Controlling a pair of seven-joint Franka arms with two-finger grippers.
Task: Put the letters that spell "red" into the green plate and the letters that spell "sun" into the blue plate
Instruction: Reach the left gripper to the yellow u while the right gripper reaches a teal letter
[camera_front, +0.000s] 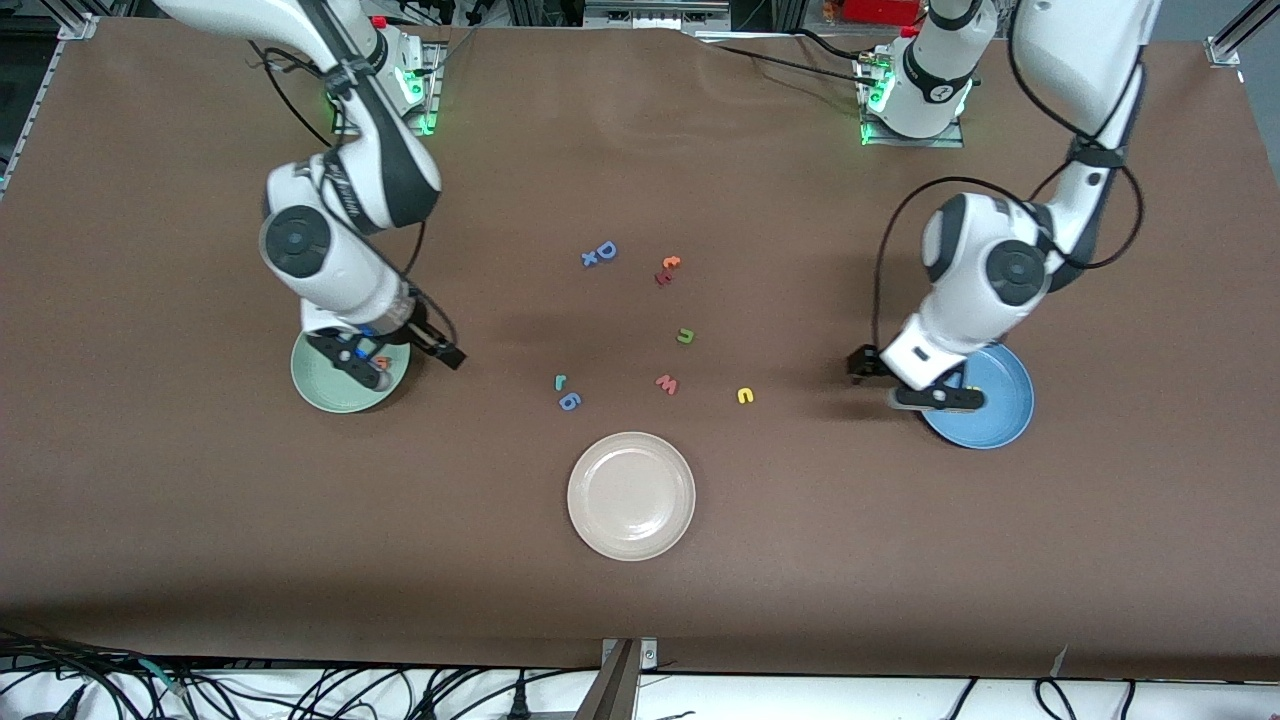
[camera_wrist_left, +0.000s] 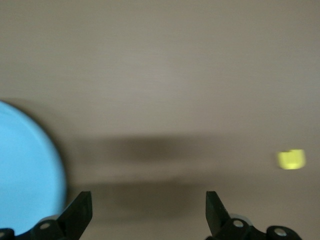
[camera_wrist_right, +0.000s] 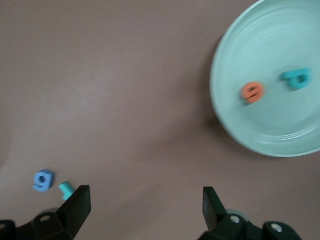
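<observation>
The green plate (camera_front: 318, 385), round, plain and pale mint, is seen at the right arm's end of the worktop (camera_front: 200, 520). In the right wrist view 2 tiny foam letters lie in it: an orange "e" (camera_wrist_right: 252, 92) and a teal "d" (camera_wrist_right: 297, 79), just beside each other. The right end effector (camera_front: 362, 365) hangs over this plate with its fingers spread, pinching nothing.

The blue plate (camera_front: 995, 400), plain mid-blue, sits at the left arm's end. The left end effector (camera_front: 935, 398) is over its rim, fingers spread and empty.

Between the plates, the teal "r" (camera_front: 560, 381) lies at 11 o'clock of a blue "6" piece (camera_front: 569, 401). The green "u" (camera_front: 685, 336) is at 11 o'clock of the yellow "n" (camera_front: 745, 396).
</observation>
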